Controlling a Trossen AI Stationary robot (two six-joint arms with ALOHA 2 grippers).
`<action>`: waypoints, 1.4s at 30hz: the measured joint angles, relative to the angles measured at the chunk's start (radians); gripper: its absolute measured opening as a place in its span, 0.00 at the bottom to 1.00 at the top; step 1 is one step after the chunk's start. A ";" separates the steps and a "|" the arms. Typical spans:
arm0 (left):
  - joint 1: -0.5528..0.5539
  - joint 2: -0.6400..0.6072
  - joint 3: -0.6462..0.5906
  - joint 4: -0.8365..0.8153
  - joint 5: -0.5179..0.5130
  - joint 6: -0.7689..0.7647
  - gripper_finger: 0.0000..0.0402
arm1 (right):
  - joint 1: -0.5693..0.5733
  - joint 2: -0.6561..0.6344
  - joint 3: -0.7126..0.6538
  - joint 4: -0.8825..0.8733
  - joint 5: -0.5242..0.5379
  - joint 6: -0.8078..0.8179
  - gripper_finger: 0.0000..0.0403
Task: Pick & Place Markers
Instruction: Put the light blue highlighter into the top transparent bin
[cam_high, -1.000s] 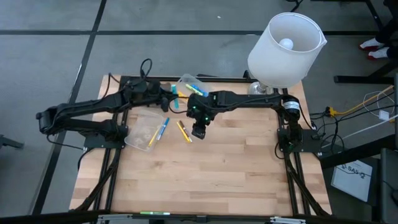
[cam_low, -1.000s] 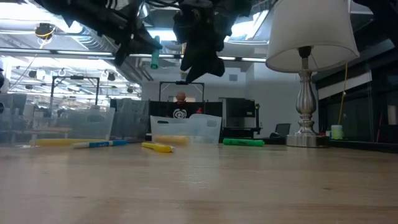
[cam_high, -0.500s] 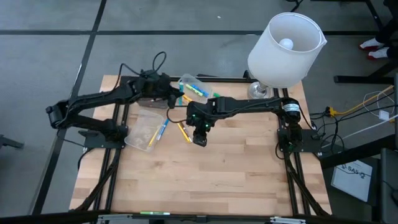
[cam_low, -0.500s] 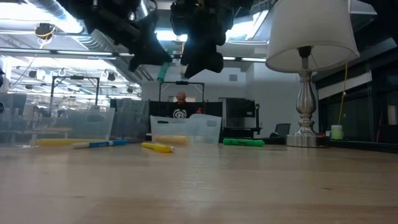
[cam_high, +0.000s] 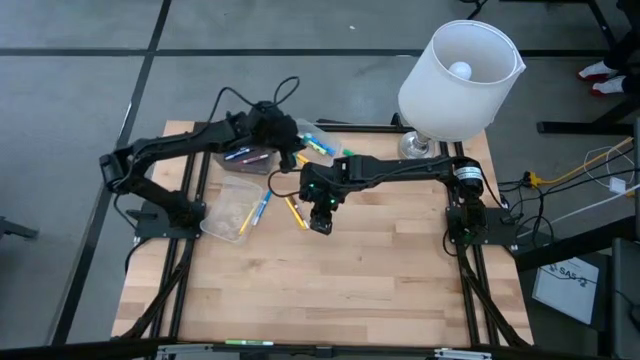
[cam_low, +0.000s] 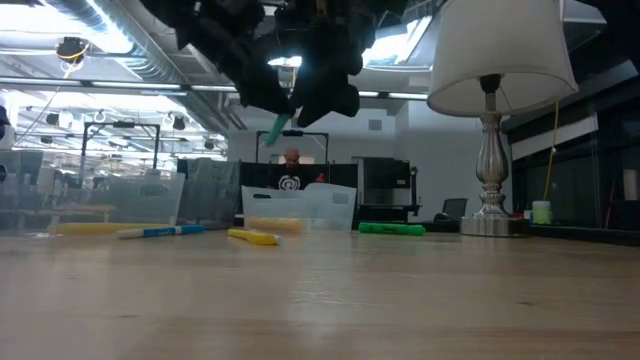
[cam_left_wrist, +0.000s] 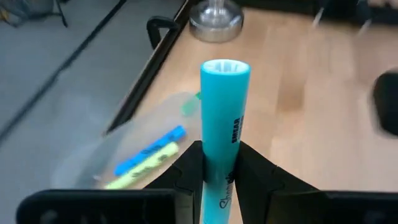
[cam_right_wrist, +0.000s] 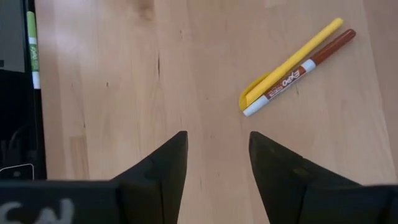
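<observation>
My left gripper (cam_high: 293, 154) is shut on a teal marker (cam_left_wrist: 225, 106) high over the table's far side, beside a clear container (cam_high: 312, 138) that holds blue and yellow markers (cam_left_wrist: 149, 158). In the low view the teal marker (cam_low: 275, 128) slants down below the gripper. My right gripper (cam_high: 320, 220) hangs open over bare wood. A yellow marker and a brown one (cam_right_wrist: 292, 65) lie side by side on the wood just beyond it. A blue and a yellow marker (cam_high: 260, 208) lie beside a second clear container (cam_high: 232, 205). My left gripper pinches the teal marker's barrel (cam_left_wrist: 220, 163) between its two fingers (cam_left_wrist: 189, 171). The marker lies along the fingers, and its free end (cam_left_wrist: 225, 67) sticks out well past their tips. It is lifted clear of the table and slants downward.
A lamp with a white shade (cam_high: 460, 80) stands at the far right corner on a silver foot (cam_left_wrist: 214, 18). A green marker (cam_low: 392, 229) lies near the far edge. The near half of the wooden table (cam_high: 340, 290) is bare.
My left gripper has carried the teal marker toward the table's right edge, up to the far container. It has rolled about its own line, so the marker has gone from upright to slanting. My right gripper has shifted slightly toward the near edge.
</observation>
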 joint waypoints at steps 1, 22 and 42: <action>0.000 0.013 0.015 -0.012 -0.011 0.042 0.15 | 0.000 0.000 0.000 0.000 0.001 0.000 0.42; 0.004 0.158 0.057 -0.081 -0.157 0.696 0.15 | 0.000 0.000 0.000 0.004 0.025 -0.021 0.42; 0.004 0.327 0.056 -0.034 -0.224 0.891 0.15 | 0.000 0.000 0.000 0.015 0.046 -0.047 0.42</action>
